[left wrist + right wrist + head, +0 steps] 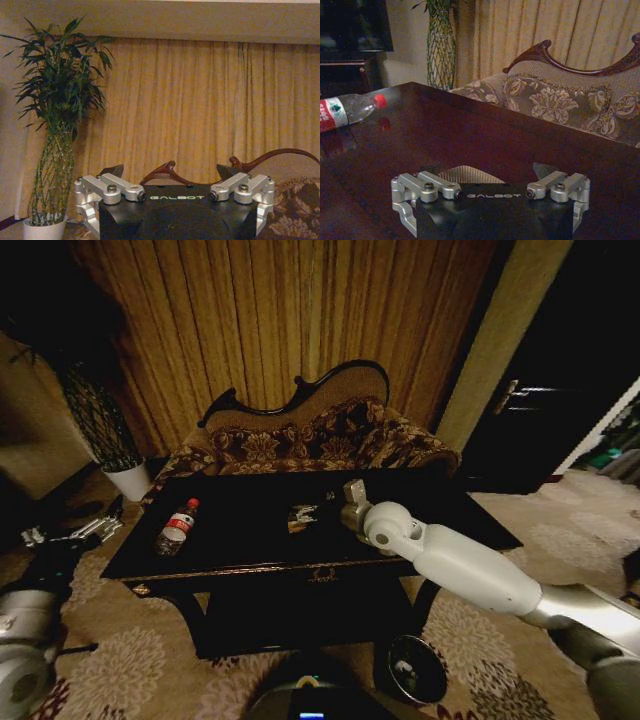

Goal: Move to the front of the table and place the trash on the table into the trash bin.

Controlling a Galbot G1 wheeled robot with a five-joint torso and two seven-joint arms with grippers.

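The black table (240, 545) stands before me, in front of a carved sofa. A clear bottle (177, 526) with a red cap lies on its left part, also visible in the right wrist view (345, 110). Small tan and white trash (302, 517) lies near the table's middle. My right gripper (335, 502) hovers low just right of it, open; in the right wrist view a tan piece (465, 175) lies between the spread fingers of my right gripper (485, 172). The trash bin (417, 668) stands on the carpet in front of the table, right of its middle. My left gripper (85, 530) waits open left of the table.
A patterned sofa (300, 435) lines the table's far side. A tall plant in a white pot (128, 478) stands at the back left, and a curtain (200, 110) hangs behind. Patterned carpet (500, 530) lies open to the right.
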